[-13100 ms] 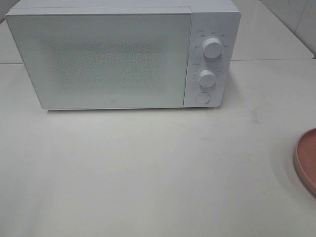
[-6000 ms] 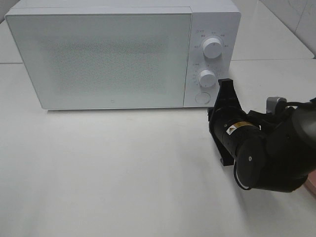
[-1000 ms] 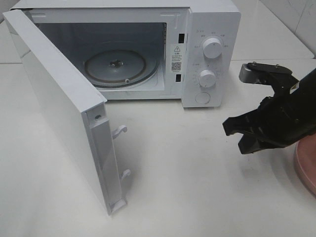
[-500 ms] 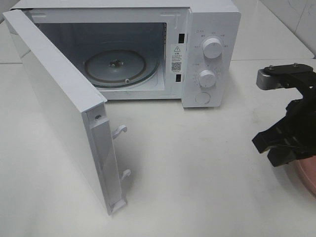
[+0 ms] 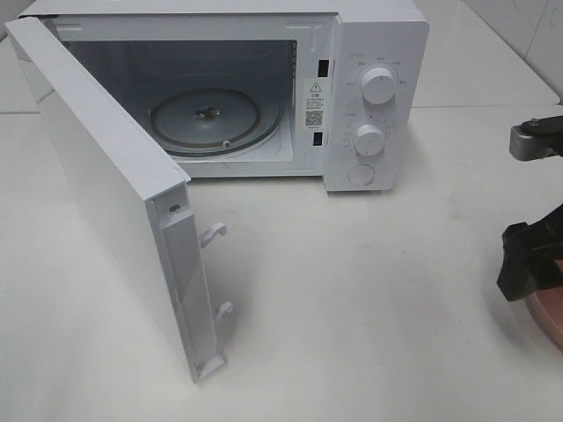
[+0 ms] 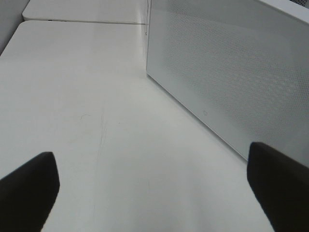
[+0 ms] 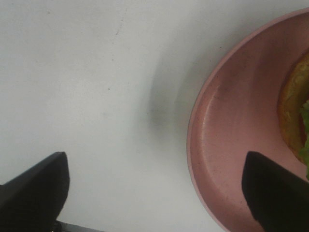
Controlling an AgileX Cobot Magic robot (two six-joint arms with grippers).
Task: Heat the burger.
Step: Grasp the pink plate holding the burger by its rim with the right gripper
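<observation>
Only a sliver of the burger (image 7: 295,108) shows in the right wrist view, golden bun and a green frill on a round pink plate (image 7: 227,130). My right gripper (image 7: 154,193) hangs open above the plate's near rim, one finger over the table and the other over the plate, holding nothing. In the high view the right gripper (image 5: 526,262) sits at the table's right edge over the plate (image 5: 547,318). My left gripper (image 6: 154,188) is open and empty, low over the table beside the microwave door (image 6: 231,77).
The white microwave (image 5: 374,53) stands at the back with its door (image 5: 106,202) swung wide open toward the front left. Its glass turntable (image 5: 207,119) is bare. Two knobs and a button are on its right panel.
The right arm has moved right, from in front of the microwave's panel to the table's right edge over the pink plate. The door, shut six seconds ago, stands open.
</observation>
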